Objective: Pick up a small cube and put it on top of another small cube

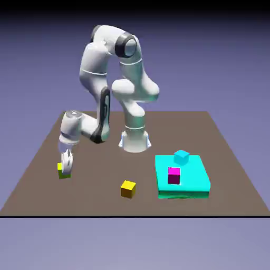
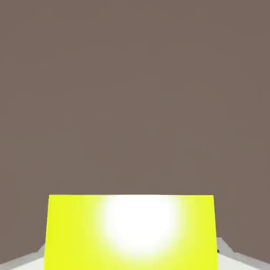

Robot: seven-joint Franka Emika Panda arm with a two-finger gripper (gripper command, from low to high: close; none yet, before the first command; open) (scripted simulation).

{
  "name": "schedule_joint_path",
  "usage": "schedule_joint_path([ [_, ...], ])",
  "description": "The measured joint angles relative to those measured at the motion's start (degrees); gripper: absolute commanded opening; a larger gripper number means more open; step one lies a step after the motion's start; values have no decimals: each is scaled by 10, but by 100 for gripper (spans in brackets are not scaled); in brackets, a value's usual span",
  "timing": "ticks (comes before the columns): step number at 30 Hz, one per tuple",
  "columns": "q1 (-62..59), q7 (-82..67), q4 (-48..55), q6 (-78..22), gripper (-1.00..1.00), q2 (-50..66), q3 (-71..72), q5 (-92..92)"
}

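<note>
The small lime-yellow cube (image 1: pixel 63 170) rests on the brown table at the exterior view's left, partly covered by my gripper (image 1: pixel 66 167), which reaches straight down over it. In the hand view this cube (image 2: pixel 132 232) fills the bottom of the picture between grey fingertips (image 2: pixel 232 258) that press against its two sides, so my gripper is shut on it. The magenta cube (image 1: pixel 174 175) with dark purple sides sits on a flat cyan block (image 1: pixel 195 179) at the exterior view's right, far from my gripper.
An orange-yellow cube (image 1: pixel 128 188) lies on the table (image 1: pixel 132 126) between my gripper and the cyan block. A small cyan cube (image 1: pixel 181 156) sits at the block's far edge. The arm's base (image 1: pixel 135 140) stands behind, at the table's middle.
</note>
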Motion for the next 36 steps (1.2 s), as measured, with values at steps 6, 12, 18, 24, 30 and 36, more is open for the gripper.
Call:
schedule_joint_path([
  [6,91,-60,-7,-72,-100,-87,92,17],
  [12,185,-132,-8,-141,-100,-169,216,41],
  [18,263,-205,-9,-211,-100,-250,341,65],
  [24,290,-192,-6,-174,-100,-212,365,27],
  [30,289,-156,-2,-114,100,-147,352,-20],
  [36,289,-224,-9,-229,100,-272,377,70],
])
